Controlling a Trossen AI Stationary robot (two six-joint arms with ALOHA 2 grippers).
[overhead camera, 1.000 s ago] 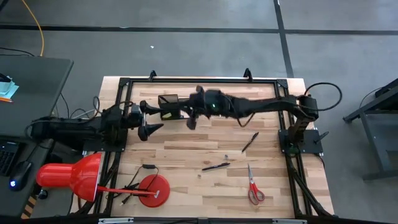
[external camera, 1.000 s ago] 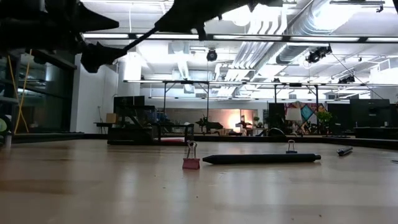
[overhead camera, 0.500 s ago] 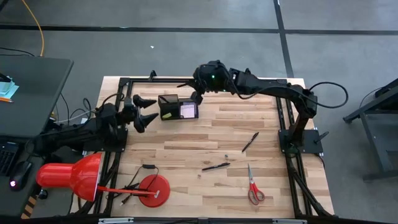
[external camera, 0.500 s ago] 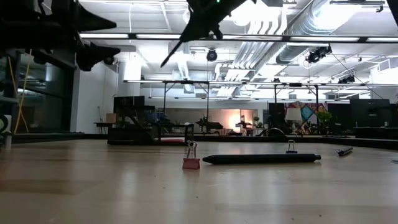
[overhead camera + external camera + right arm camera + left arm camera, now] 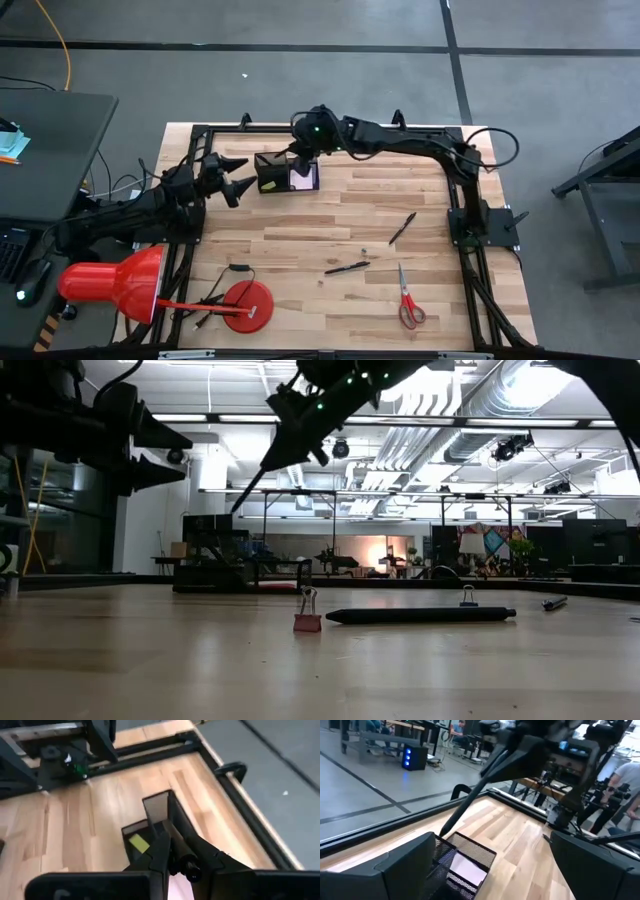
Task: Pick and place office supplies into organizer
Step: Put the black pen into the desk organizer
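The right gripper [image 5: 300,152], having swung across, is now hovering over the organizer [image 5: 287,172], clamping a pen [image 5: 181,857] pointing down into it; release looks next. The left gripper [image 5: 232,176] is waiting beside the organizer, gaping empty.

red desk lamp [image 5: 140,290], pink binder clip [image 5: 307,622].

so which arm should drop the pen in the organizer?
Right. Its claw grips the slim black pen directly above the black mesh organizer; the left claw waits open beside it.
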